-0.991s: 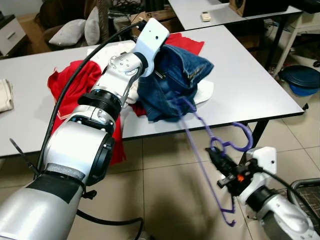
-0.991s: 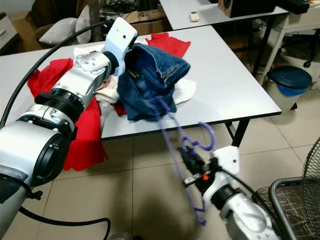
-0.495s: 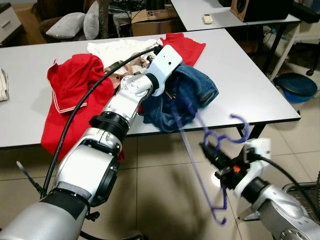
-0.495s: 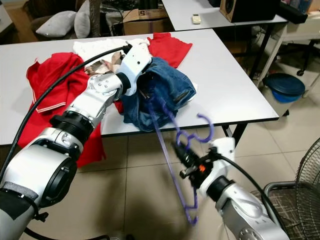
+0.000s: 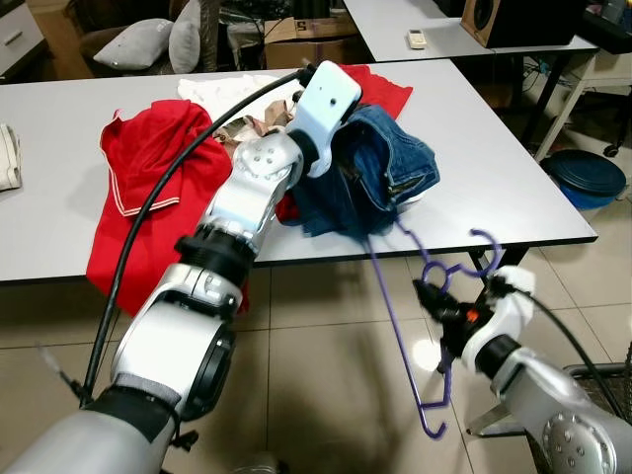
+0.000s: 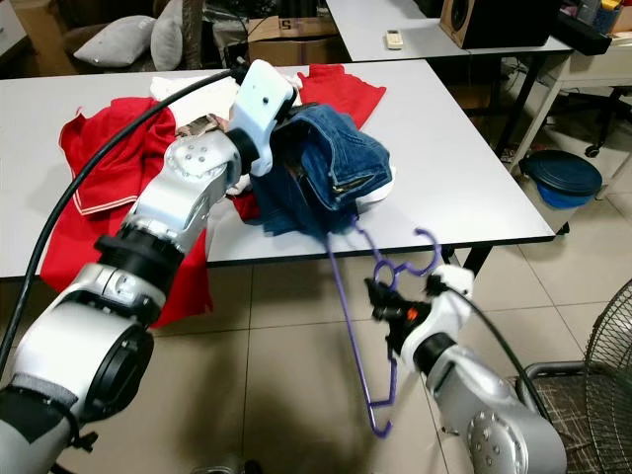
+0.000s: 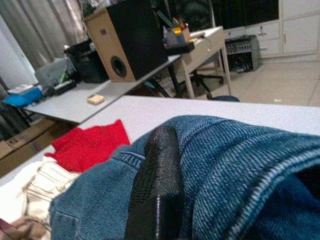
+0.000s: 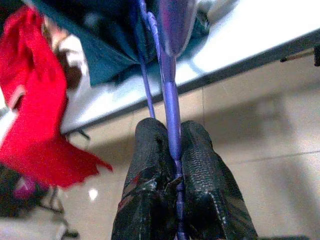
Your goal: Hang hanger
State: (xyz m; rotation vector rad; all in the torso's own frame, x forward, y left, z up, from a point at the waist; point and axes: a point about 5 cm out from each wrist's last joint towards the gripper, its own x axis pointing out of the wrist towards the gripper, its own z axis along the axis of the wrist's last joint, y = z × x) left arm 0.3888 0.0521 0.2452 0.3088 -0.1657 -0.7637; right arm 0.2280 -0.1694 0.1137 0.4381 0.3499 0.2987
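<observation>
The right gripper (image 5: 427, 292) was in the lower right of the head view, below the table edge, and its two black fingers (image 8: 150, 150) were pressed together on the thin bar of one purple hanger (image 5: 400, 326). In the right wrist view the bar ran straight between the two pads. The hanger hung in the air over the tiled floor (image 5: 326, 395), its hook (image 5: 484, 252) curling up near the right gripper and its long side going up into the blue jeans (image 5: 380, 178).

The left gripper (image 7: 155, 185) was at the centre of the head view, buried in the jeans at the near edge of the white table (image 5: 513, 148). In the left wrist view one black finger lay on the denim; the other was hidden under the cloth, so I could not tell whether the fingers were apart or closed.

On the table I counted one red garment (image 5: 148, 178) to the left of the jeans, partly hanging over the edge, a second red piece (image 5: 380, 89) behind them, and some white cloth (image 5: 227, 89). A second table (image 5: 395, 20) stood in the upper right with one small remote (image 5: 419, 39) and one speaker (image 7: 125, 45). Two grey cushions (image 5: 158, 39) lay in the upper left, and one blue tub (image 5: 588, 173) stood at the right edge.
</observation>
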